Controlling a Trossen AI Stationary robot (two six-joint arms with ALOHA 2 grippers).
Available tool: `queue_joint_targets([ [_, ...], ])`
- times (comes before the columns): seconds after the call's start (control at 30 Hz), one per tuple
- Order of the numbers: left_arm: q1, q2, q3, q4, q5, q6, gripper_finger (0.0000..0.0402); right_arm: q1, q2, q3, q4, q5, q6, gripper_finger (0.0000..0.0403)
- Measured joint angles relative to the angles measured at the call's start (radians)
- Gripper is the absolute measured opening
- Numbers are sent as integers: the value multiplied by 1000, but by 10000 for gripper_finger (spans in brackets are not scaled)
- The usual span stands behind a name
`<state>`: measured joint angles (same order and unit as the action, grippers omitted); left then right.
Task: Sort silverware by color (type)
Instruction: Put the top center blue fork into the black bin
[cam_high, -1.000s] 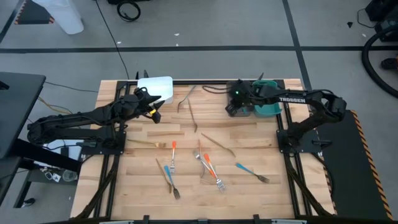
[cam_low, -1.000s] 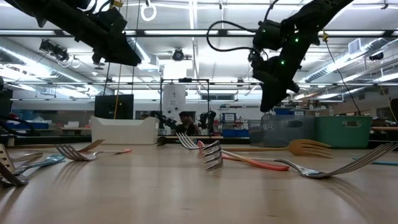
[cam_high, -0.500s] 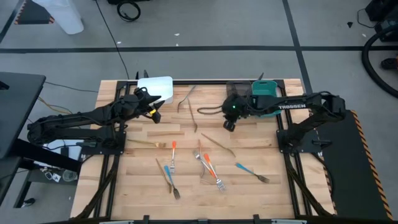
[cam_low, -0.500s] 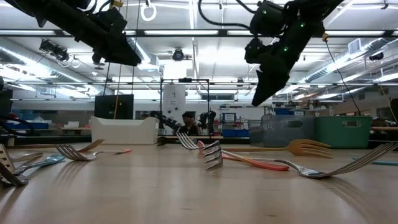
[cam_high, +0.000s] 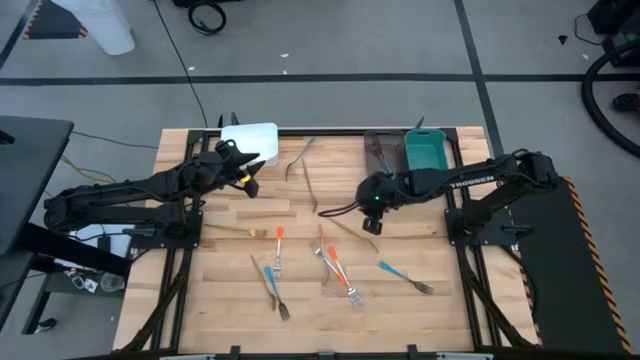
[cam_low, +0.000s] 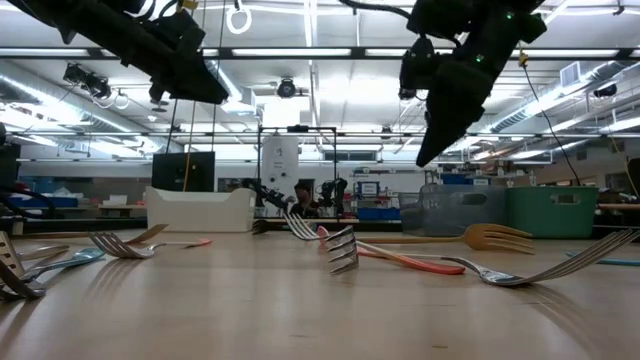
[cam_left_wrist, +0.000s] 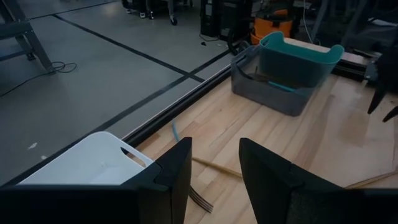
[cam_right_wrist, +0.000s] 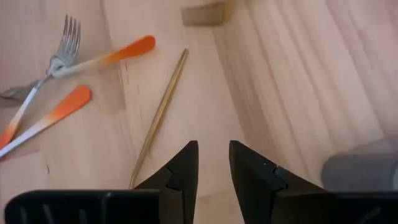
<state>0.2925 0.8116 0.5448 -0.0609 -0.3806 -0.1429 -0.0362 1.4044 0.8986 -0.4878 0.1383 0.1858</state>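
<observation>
Above the middle of the wooden bench, my right gripper hangs over a thin gold utensil that lies flat and slanted on the boards. Its fingers stand a narrow gap apart with nothing between them, and in the right wrist view the gold shaft lies to the left of that gap. I judge this is a lineup for a pick, since the piece is slim and lies flush on the wood, so the tips will need to straddle it squarely. My left gripper waits beside the white bin at the far left of the bench, its fingers parted and empty, kept out of the way near a drop-off spot. The silverware is mostly scattered across the near half of the bench: orange-handled forks near the centre, blue-handled forks to either side, another gold piece off to the left, and more thin utensils near the far edge between the bins. A grey bin and a teal bin sit side by side at the far right. The grey bin appears to hold at least one utensil; most of the sorting seems left to do.
</observation>
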Motion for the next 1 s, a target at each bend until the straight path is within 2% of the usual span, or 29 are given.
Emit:
queue_joint_targets([
  [0.27, 0, 0, 0, 5, 0, 0, 141, -12, 0, 0, 166, -1, -95, 100],
  [0.6, 3, 0, 0, 37, 0, 0, 141, -112, 14, 11, 245, -43, -177, 97],
  [1.0, 4, 0, 0, 33, 0, 23, 141, -184, 292, 345, 129, -71, -420, 97],
])
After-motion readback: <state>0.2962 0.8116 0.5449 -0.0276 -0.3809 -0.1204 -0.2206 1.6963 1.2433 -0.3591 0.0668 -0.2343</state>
